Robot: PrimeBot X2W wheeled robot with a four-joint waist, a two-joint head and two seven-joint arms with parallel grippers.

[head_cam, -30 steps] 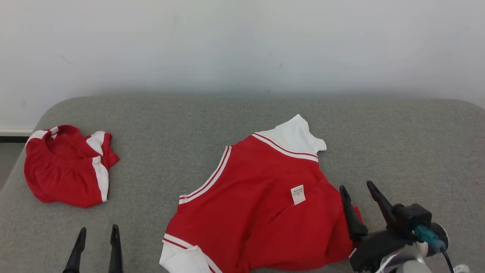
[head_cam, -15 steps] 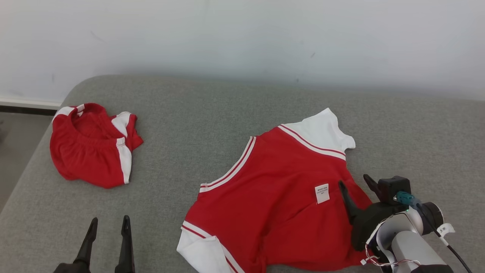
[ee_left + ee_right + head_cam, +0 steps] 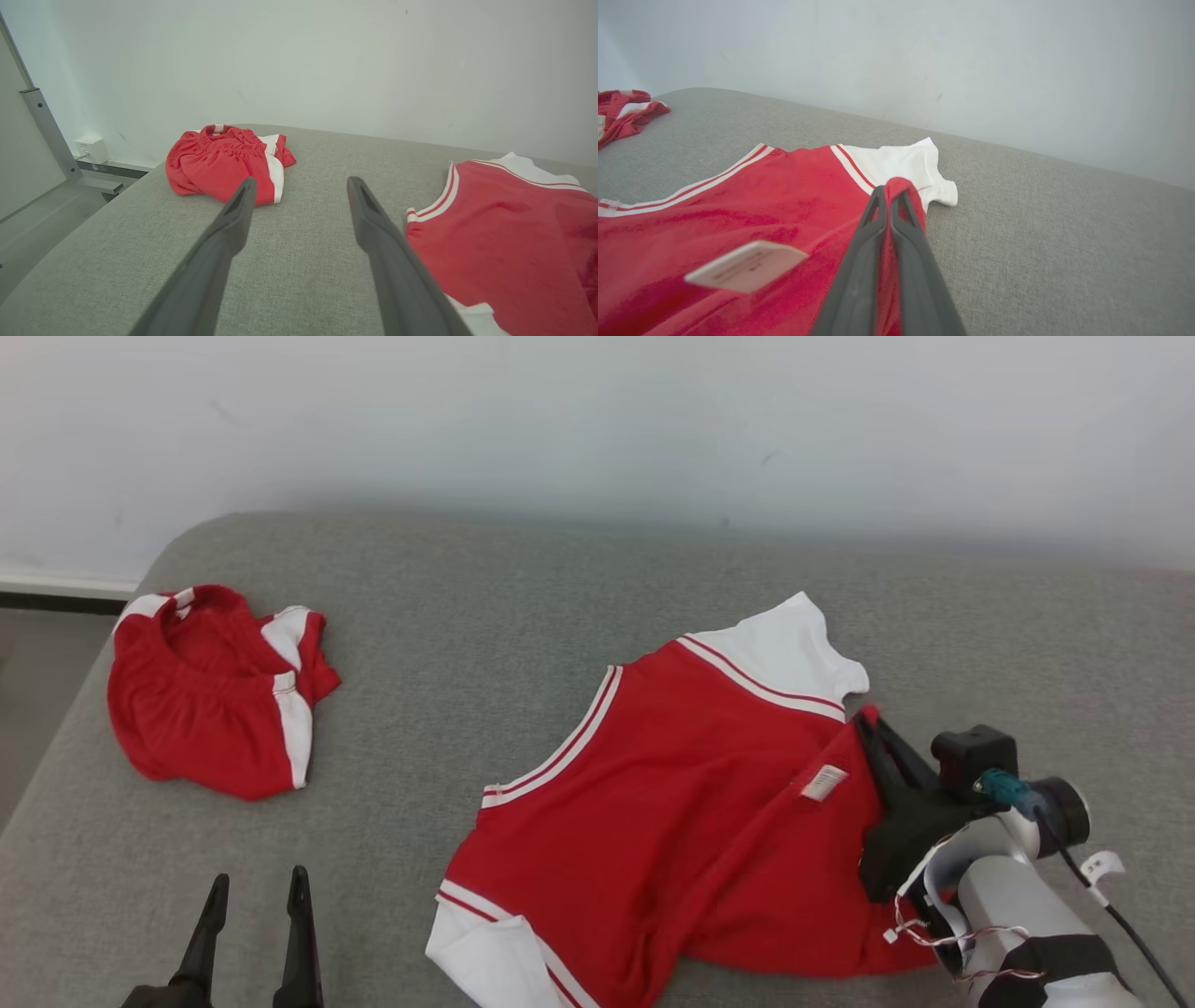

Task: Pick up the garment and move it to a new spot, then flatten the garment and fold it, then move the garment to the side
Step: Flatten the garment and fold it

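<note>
The garment is a red shirt with white sleeves and a white label, lying inside out on the grey cushion. My right gripper is shut on the garment's right edge, pinching a red fold just below the far white sleeve. In the right wrist view the red cloth bulges out between the closed fingertips, with the label to the left. My left gripper stands open at the lower left, over bare cushion. The left wrist view has its fingers spread wide, with the garment to their right.
A second red and white garment lies crumpled at the cushion's far left, near its rounded edge; it is also in the left wrist view. A pale wall runs behind the cushion. Floor shows past the left edge.
My right gripper moved forward onto the garment's right edge and shut on it, lifting a fold and tilting the label. The head camera shifted. The left gripper stayed open.
</note>
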